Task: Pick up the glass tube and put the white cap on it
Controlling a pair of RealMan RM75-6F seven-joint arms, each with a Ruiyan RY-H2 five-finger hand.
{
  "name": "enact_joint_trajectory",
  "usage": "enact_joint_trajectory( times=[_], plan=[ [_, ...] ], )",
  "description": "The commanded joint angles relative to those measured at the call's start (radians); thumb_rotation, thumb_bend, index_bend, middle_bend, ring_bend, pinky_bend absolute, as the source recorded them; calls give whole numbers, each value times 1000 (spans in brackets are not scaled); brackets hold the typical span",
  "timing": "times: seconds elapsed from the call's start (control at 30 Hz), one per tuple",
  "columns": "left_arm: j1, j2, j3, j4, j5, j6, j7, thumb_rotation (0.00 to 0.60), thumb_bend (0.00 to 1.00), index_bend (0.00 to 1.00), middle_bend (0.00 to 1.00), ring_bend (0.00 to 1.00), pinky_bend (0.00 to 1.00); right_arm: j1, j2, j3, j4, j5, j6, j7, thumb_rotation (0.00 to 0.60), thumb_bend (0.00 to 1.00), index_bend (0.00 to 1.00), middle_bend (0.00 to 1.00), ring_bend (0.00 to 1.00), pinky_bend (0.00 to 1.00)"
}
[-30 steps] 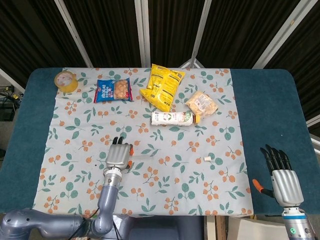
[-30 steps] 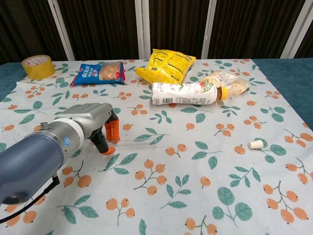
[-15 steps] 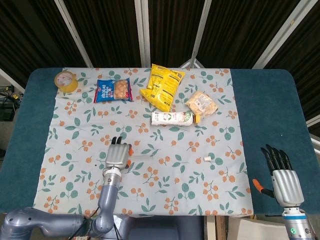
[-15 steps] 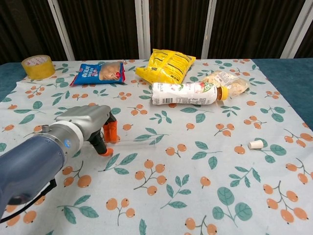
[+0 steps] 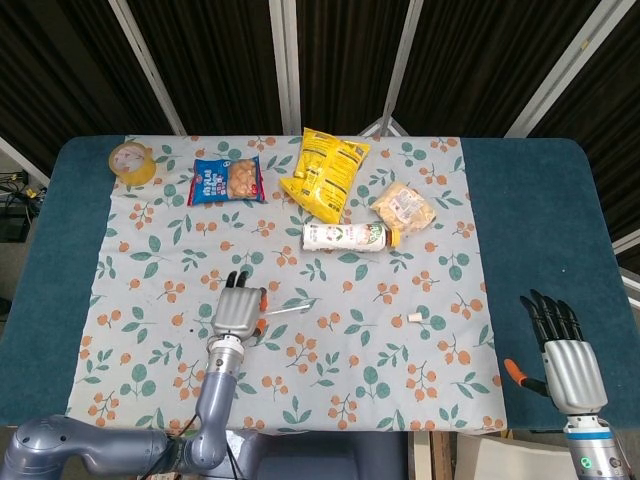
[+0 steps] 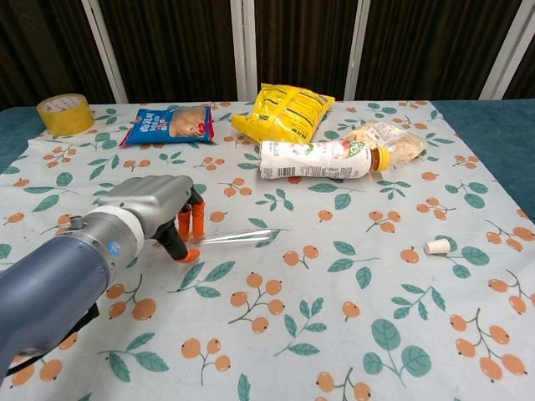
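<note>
The clear glass tube (image 6: 236,238) lies nearly level just above the flowered cloth, its far end pointing right; it is also seen as a thin pale line in the head view (image 5: 291,306). My left hand (image 6: 150,209) (image 5: 237,313) pinches the tube's left end between its orange-tipped fingers. The small white cap (image 6: 436,246) (image 5: 413,319) lies on the cloth well to the right of the tube. My right hand (image 5: 565,360) hovers at the table's front right corner, off the cloth, fingers apart and holding nothing.
At the back of the cloth lie a yellow tape roll (image 5: 132,160), a blue snack bag (image 5: 226,180), a yellow chip bag (image 5: 325,170), a clear bag of snacks (image 5: 404,208) and a white bottle (image 5: 350,236) on its side.
The tube, barely visible before, now shows plainly, with its free end swung up off the cloth to the right of my left hand. The right hand has not moved.
</note>
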State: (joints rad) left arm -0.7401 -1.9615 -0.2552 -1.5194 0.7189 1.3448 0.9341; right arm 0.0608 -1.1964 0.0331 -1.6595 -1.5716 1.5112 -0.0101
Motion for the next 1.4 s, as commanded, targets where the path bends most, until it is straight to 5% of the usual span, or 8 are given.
enact_joint_trajectory(
  times=[0.03,0.43,0.87,1.4],
  plan=[
    [8,21,1,-5,22,-4,-27,600,633,678,653,194,85,0,-1,1,-1,1,0,-3,600,275,0,0,0,0],
    [44,121,-2,-60,121,-22,-159,600,671,679,657,194,85,-2,-5,-3,4,-12,9,-20,600,275,0,0,0,0],
    [108,283,32,-66,363,-83,-508,600,680,680,657,194,85,9,-14,1,0,-14,-4,-69,600,275,0,0,0,0],
    [117,474,-28,-60,476,-173,-826,600,729,685,659,194,85,159,-141,84,-35,129,-213,-338,600,274,1,0,0,0]
  ],
)
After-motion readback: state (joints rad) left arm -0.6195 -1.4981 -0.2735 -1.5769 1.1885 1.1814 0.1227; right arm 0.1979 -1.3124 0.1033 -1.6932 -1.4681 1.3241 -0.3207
